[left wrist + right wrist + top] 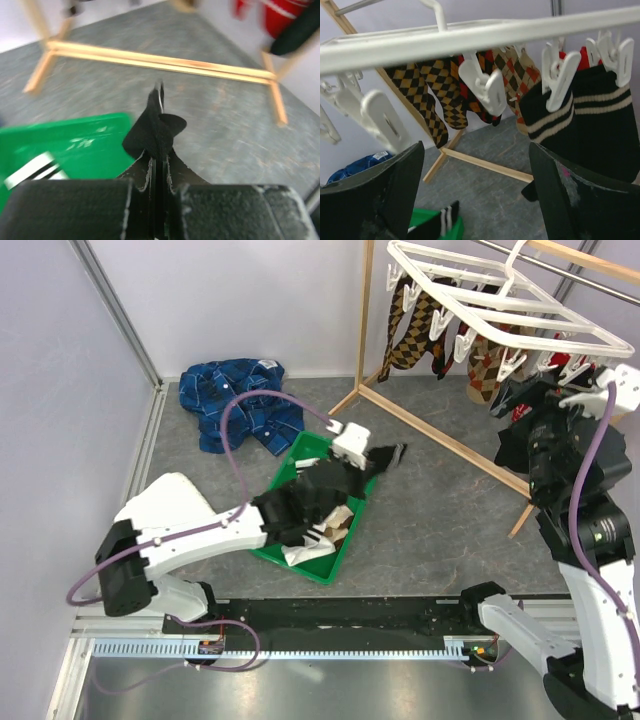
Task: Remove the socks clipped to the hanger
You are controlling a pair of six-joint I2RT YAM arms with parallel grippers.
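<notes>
The left tool (159,150) is pressed together and pinches one black sock (155,127) just beside the one green tray (75,145). The right tool (476,155) is spread below the hanger (470,37), where two black striped socks (592,115) hang clipped.

A grey, mottled worktop (440,530) sits under soft, even light, enclosed by pale lilac walls (250,300) with aluminium framing (118,310) towards its far left corner and a light wooden pole stand (445,445) across its far right corner.
</notes>
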